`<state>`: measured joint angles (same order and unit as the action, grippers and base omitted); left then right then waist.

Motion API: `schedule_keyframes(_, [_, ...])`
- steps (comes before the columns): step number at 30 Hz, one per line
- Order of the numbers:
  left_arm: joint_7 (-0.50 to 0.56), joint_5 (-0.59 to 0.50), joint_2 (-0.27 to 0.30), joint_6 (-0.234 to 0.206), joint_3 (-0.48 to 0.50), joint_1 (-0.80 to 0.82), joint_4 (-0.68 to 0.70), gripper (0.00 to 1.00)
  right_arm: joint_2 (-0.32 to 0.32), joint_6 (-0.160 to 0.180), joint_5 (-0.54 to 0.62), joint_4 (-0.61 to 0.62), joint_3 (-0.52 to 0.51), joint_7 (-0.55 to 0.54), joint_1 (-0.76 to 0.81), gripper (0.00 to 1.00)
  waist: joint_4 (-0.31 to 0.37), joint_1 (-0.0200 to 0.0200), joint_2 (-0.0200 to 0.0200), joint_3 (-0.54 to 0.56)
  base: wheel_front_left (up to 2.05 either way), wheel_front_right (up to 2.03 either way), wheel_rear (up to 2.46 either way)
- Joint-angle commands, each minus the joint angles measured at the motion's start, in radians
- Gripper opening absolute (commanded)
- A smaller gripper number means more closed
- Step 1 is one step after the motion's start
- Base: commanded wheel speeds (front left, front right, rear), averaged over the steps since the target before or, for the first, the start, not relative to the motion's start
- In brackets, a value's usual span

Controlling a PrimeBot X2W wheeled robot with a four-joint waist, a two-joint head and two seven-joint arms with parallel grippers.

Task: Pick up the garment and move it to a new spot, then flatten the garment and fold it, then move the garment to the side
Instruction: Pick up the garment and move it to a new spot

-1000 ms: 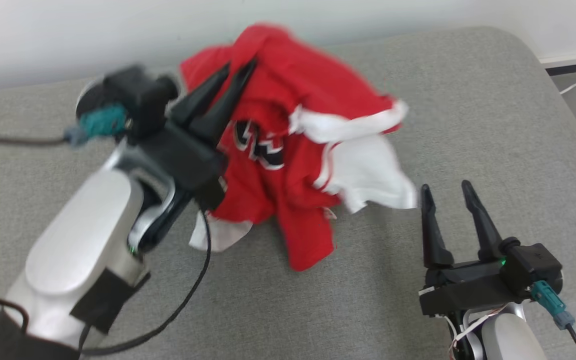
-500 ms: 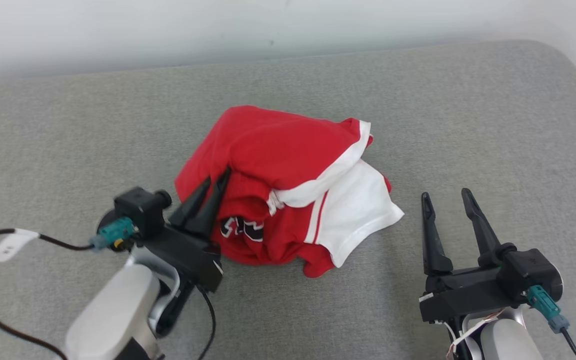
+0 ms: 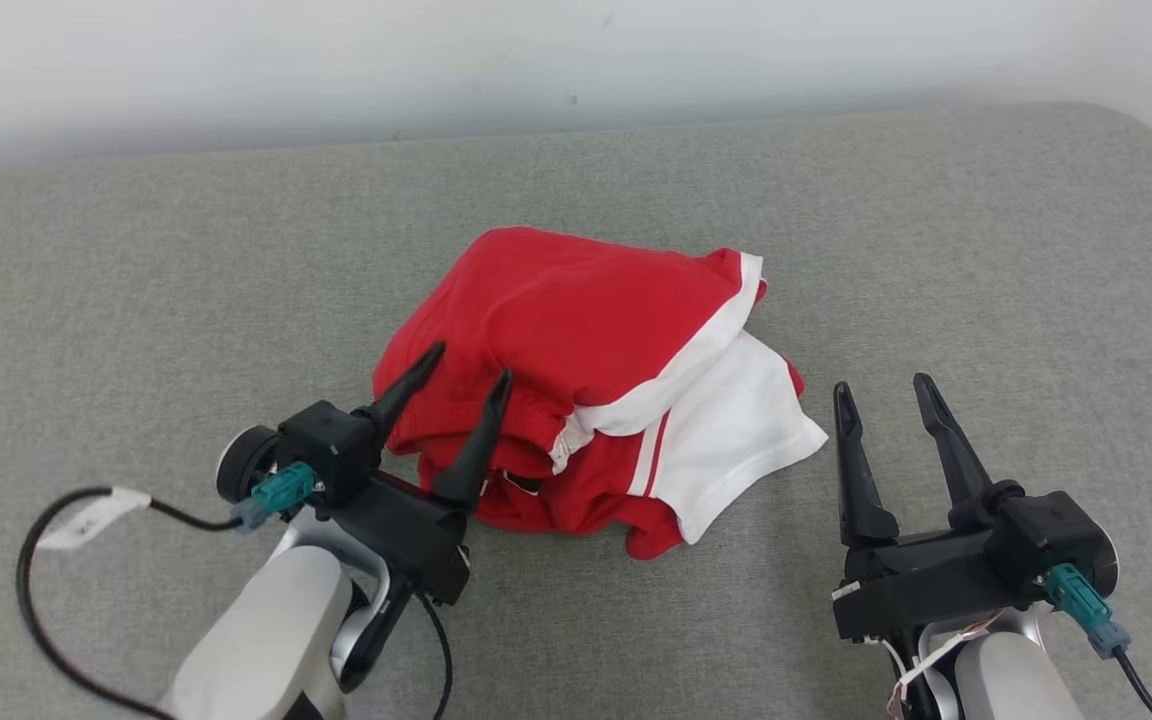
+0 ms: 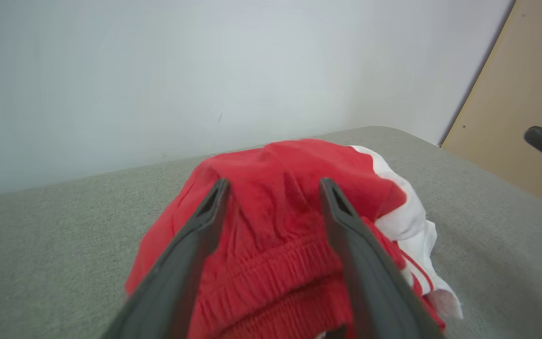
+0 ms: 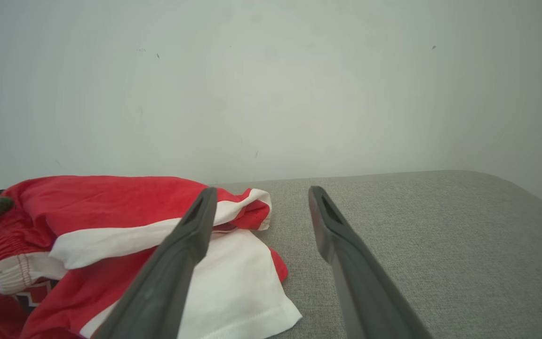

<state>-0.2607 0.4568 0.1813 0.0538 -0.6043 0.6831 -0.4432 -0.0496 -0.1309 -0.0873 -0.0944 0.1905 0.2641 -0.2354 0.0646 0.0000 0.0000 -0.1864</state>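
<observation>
Garment (image 3: 576, 330): crumpled red fabric with white panels, heaped midway across the cushion, elastic waistband at near left, white panel spilling to near right.
Left gripper (image 3: 471, 361): fingers spread apart over the heap's near-left edge, clamped on nothing.
Right gripper (image 3: 882, 383): fingers wide apart, empty, just right of the white panel.
Cushion (image 3: 136, 300): grey woven fabric.
Wall (image 3: 536, 60): pale, along the far edge.

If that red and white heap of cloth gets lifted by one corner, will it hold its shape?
Probably not: the garment lies crumpled in soft folds, so it should drape and unfold. It looks thin, likely light. Its gathered waistband may give a thicker edge to grip.
</observation>
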Motion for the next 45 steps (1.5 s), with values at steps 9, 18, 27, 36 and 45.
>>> schedule_keyframes(9, [-0.005,-0.095,-0.012,-0.034,0.075,-0.138,0.199,1.0,-0.002,0.0,-0.003,0.004,-0.007,0.001,0.015,1.0,-0.03,0.0,0.0,0.0,0.0,0.0,0.0])
schedule_keyframes(18, [-0.005,-0.137,-0.019,-0.024,0.051,-0.22,0.241,1.0,-0.001,0.0,0.003,-0.005,-0.002,0.001,0.017,1.0,-0.041,0.0,0.0,0.006,0.0,0.0,0.0])
schedule_keyframes(27, [-0.005,-0.138,-0.037,-0.022,0.028,-0.254,0.209,1.0,-0.001,0.0,0.0,-0.002,0.003,0.001,0.021,1.0,-0.016,0.0,0.0,0.009,0.0,0.0,0.0])
schedule_keyframes(36, [-0.006,-0.147,-0.041,-0.009,0.018,-0.22,0.163,1.0,-0.001,0.0,-0.006,-0.007,0.015,0.001,0.005,1.0,0.007,0.0,0.0,0.002,0.0,0.0,0.0])
schedule_keyframes(45, [-0.006,-0.152,-0.044,-0.005,0.03,-0.167,0.1,1.0,-0.001,0.0,-0.012,-0.013,0.02,0.001,0.002,1.0,0.051,0.0,0.0,-0.005,0.0,0.0,0.0])
